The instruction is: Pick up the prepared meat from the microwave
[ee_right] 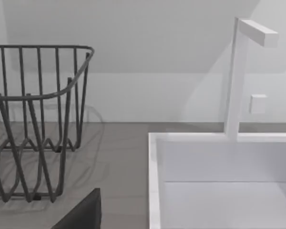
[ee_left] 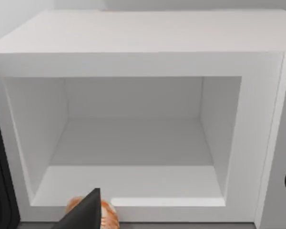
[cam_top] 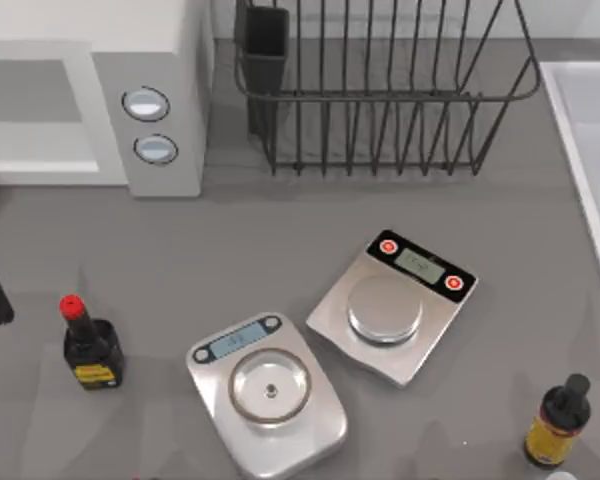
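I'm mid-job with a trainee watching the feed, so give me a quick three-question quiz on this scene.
1. True or false: two flat steel scales lie on the grey table.
2. Where is the small orange-brown lump of prepared meat?
A. deep at the back of the white boxy microwave
B. at the front edge of its opening, beside the left gripper
C. on a scale's plate
3. Fill in: the red-capped dark bottle stands on the table's ___ side.

Key: 1 true; 2 B; 3 left.
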Tool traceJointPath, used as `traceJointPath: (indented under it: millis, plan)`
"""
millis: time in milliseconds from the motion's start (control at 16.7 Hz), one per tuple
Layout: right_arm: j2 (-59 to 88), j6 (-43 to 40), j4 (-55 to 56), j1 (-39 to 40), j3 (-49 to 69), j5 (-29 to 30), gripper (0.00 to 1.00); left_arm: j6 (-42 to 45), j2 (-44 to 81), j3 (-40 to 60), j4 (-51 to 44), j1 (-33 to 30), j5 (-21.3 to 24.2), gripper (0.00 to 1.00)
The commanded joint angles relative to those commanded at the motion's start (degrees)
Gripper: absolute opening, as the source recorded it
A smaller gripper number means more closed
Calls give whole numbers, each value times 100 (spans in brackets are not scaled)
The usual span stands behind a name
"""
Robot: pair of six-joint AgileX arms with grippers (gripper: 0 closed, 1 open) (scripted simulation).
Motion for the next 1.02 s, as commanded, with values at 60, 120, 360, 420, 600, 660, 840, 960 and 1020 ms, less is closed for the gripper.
traceJointPath:
  millis: [60, 120, 360, 420, 600, 660, 840, 960, 1020]
  plan:
    - [0, 0, 0, 0, 0, 0, 100, 24, 481, 145, 264, 58, 62, 100]
    - [0, 0, 0, 0, 0, 0, 100, 51, 993, 301, 545, 119, 129, 100]
    - [0, 0, 0, 0, 0, 0, 100, 165, 3241, 981, 1777, 389, 421, 100]
    - [0, 0, 0, 0, 0, 0, 100, 195, 3838, 1162, 2105, 460, 498, 100]
    - [0, 0, 0, 0, 0, 0, 100, 287, 5643, 1708, 3095, 677, 732, 100]
    - [0, 0, 0, 0, 0, 0, 100, 317, 6239, 1888, 3422, 748, 810, 100]
    - [0, 0, 0, 0, 0, 0, 100, 404, 7948, 2405, 4359, 953, 1032, 100]
    - [0, 0, 0, 0, 0, 0, 100, 457, 8992, 2721, 4930, 1079, 1167, 100]
    - [0, 0, 0, 0, 0, 0, 100, 482, 9471, 2866, 5193, 1136, 1229, 100]
